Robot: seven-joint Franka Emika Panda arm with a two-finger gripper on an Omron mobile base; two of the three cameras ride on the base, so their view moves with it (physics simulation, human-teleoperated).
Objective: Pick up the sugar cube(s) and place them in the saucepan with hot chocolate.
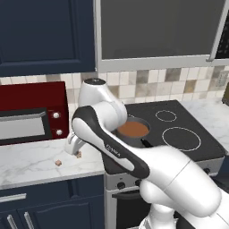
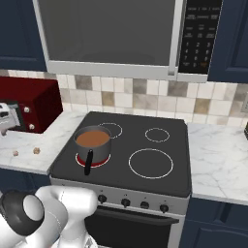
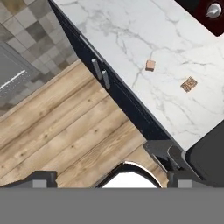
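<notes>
Two tiny tan sugar cubes lie apart on the white marble counter [image 1: 31,163], one cube [image 1: 58,163] nearer the front and the other cube [image 1: 79,154] by the stove. In the hand view they are the pale cube [image 3: 150,65] and the speckled cube [image 3: 189,84]. The grey saucepan [image 2: 93,140] with reddish-brown hot chocolate stands on the front left burner, its black handle [image 2: 88,162] pointing to the front. My gripper [image 1: 74,146] hangs above the counter close to the cubes, open and holding nothing; its fingertips [image 3: 43,179] stand wide apart.
A dark red toaster oven stands at the back of the counter, left of the cubes. The black stove [image 2: 155,145] lies to the right, with a built-in microwave [image 2: 111,34] above it. Navy drawers [image 3: 103,76] and a wood floor [image 3: 65,135] lie below the counter edge.
</notes>
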